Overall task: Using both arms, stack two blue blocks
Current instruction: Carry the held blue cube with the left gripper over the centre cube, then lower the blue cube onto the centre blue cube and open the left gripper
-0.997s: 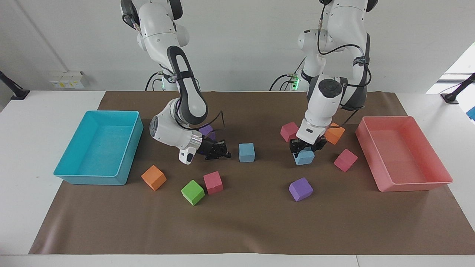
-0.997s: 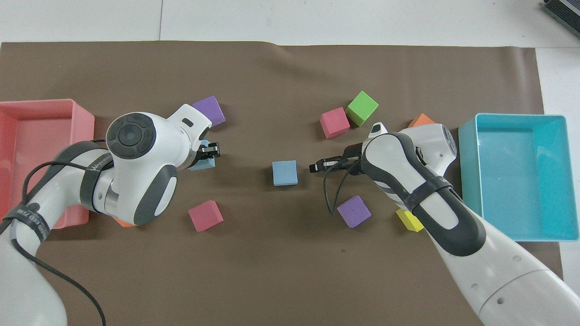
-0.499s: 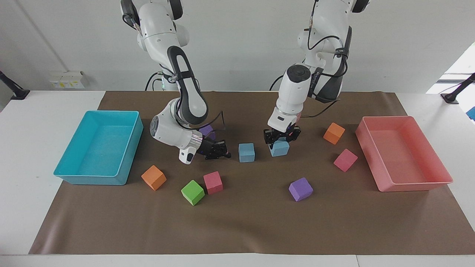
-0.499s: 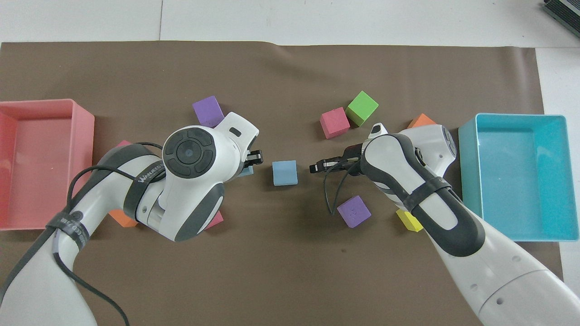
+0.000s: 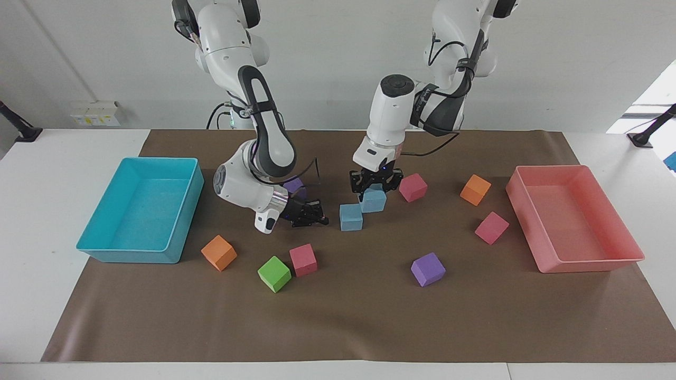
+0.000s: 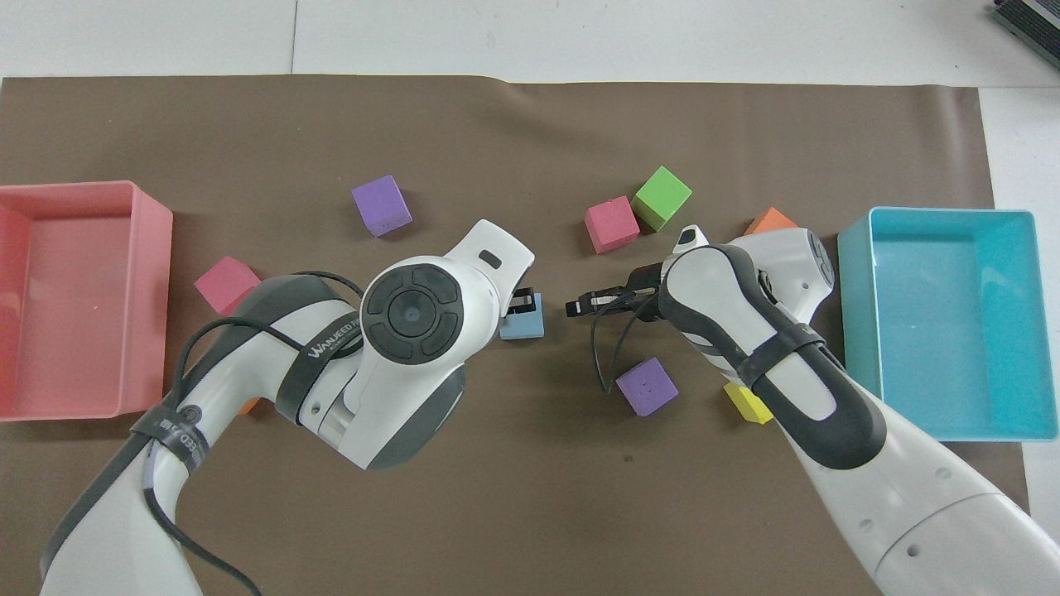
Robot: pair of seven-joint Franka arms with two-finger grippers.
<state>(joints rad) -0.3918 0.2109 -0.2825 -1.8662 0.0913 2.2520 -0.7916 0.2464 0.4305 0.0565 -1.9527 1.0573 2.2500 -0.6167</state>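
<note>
- Two blue blocks: the left tool (image 5: 375,182) is pinching one blue block (image 5: 374,200) in the air, over the other blue block (image 5: 350,217) on the counter (image 5: 338,316).
- Right tool (image 5: 311,215) waits beside it; it's shut and empty.
- Also two purple cubes (image 5: 428,268), three pink cubes (image 5: 303,259), two orange cubes (image 5: 218,253).

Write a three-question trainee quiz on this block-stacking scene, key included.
1. True or false: the left gripper holds a blue block in the air beside the blue block on the mat.
2. Which gripper is next to the blue block on the mat, toward the turquoise tray? A) left B) right
3. Fill in: the cube next to the green cube on the mat is ____.

Key: 1 true; 2 B; 3 pink.
</note>
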